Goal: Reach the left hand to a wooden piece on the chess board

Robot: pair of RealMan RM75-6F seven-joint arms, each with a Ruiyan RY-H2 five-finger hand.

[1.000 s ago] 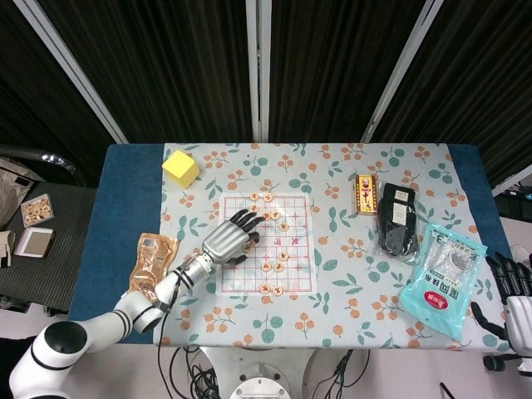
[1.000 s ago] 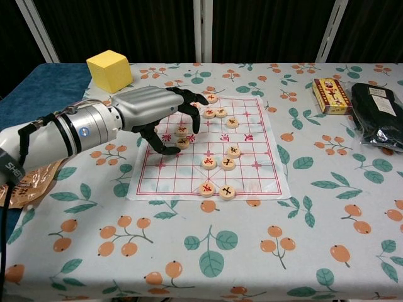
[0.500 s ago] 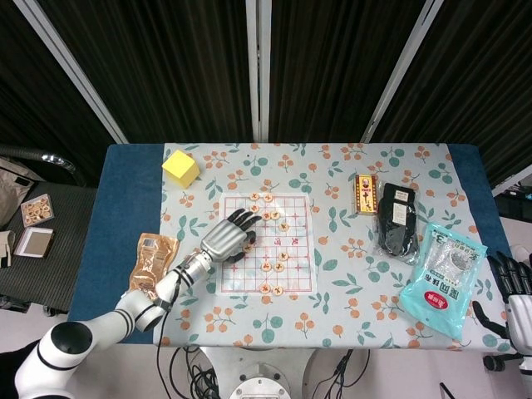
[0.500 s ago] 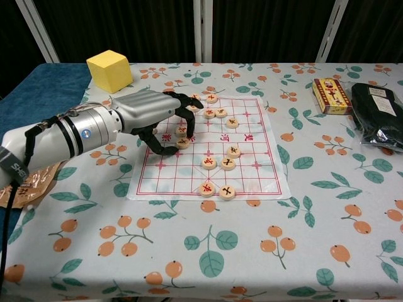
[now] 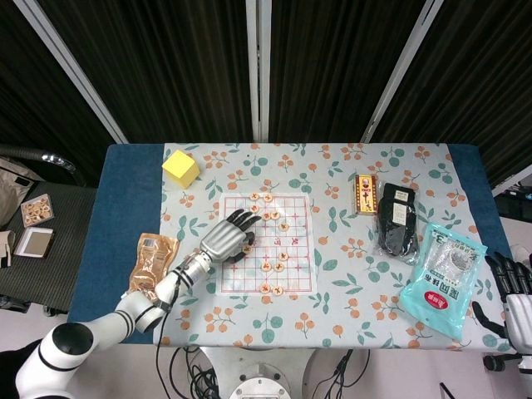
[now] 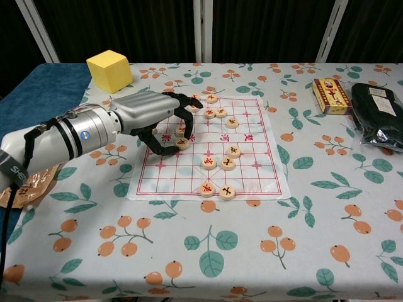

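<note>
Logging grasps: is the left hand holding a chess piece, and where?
Cannot tell: the left hand curls over wooden pieces; contact is hidden.

A metallic left robot hand (image 6: 149, 115) reached in from the left over a paper chess board (image 6: 249, 170) with a red grid, which lay flat on a floral tabletop (image 6: 264, 251). Its dark fingers (image 6: 186, 113) curled down around a round wooden piece (image 6: 182, 143) near the board's left edge; actual contact could not be made out. More wooden discs sat scattered across the board. A yellow cube (image 6: 109, 70) stood behind the arm, and a small printed box (image 6: 331, 95) and a black pouch (image 6: 380, 113) lay far right.
</note>
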